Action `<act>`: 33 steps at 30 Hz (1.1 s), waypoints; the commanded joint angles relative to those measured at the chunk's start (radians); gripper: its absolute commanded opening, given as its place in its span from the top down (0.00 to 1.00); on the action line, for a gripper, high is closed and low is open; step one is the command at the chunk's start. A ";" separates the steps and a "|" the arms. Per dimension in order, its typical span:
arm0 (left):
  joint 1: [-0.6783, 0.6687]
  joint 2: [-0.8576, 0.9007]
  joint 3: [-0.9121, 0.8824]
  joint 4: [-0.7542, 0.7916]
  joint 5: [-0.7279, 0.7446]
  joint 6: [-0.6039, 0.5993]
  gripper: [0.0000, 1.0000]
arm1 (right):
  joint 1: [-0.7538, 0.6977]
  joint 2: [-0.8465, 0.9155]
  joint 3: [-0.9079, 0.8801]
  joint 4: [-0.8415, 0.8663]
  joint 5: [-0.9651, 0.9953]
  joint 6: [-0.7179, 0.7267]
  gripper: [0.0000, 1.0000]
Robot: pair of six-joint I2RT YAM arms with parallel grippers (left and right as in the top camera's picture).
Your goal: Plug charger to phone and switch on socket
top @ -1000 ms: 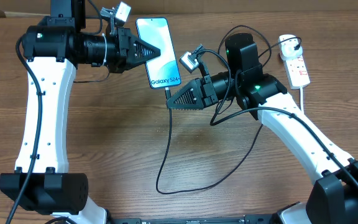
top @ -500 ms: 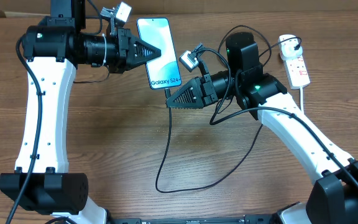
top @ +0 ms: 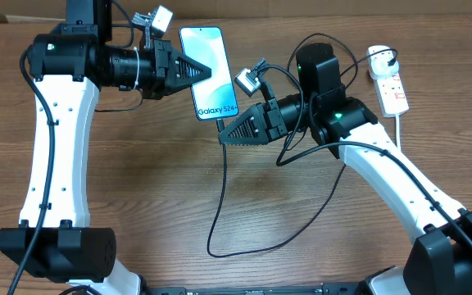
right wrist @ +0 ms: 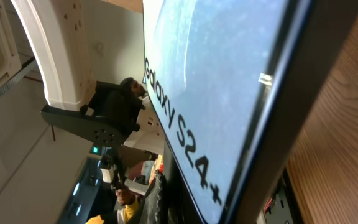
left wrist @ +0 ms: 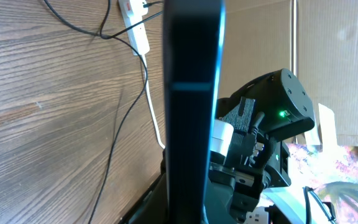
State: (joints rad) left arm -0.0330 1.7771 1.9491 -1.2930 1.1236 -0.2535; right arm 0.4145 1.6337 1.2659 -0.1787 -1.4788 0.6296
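Currently, item one: the phone, screen up, its "Galaxy S24" end toward the right arm.

Change noted: very little. The phone has tipped a shade, and the slack loop of the charger has slid slightly over the table.

Reading: the connector sits at the phone's lower edge, so plugging looks under way; whether it is seated cannot be told.

Left gripper: jaws clamped on the phone's long side, whose thin edge fills the left wrist view.

Right gripper: jaws pinched narrow on the charger just below its tip, near the phone.

Socket: far right, well apart from both grippers, apparently not yet switched.
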 commanded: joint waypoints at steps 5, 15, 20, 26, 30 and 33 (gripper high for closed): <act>-0.007 0.001 0.009 -0.019 0.056 0.041 0.96 | -0.006 -0.017 -0.001 0.034 0.022 0.030 0.96; -0.009 0.002 0.009 -0.021 0.058 0.041 0.95 | -0.006 -0.017 -0.001 0.051 0.045 0.048 0.96; -0.009 0.001 0.009 -0.042 0.060 0.050 0.96 | -0.006 -0.017 -0.001 0.072 0.060 0.056 0.96; -0.011 0.002 0.009 -0.043 0.066 0.053 0.96 | -0.006 -0.017 -0.001 0.084 0.079 0.071 0.96; -0.011 0.001 0.009 -0.042 0.075 0.052 0.96 | -0.006 -0.017 -0.001 0.085 0.089 0.071 0.96; -0.011 0.002 0.009 -0.043 0.075 0.051 0.96 | -0.006 -0.017 -0.001 0.086 0.090 0.071 0.94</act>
State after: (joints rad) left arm -0.0299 1.7771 1.9491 -1.3144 1.1336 -0.2321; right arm 0.4152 1.6337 1.2545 -0.1150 -1.4776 0.7002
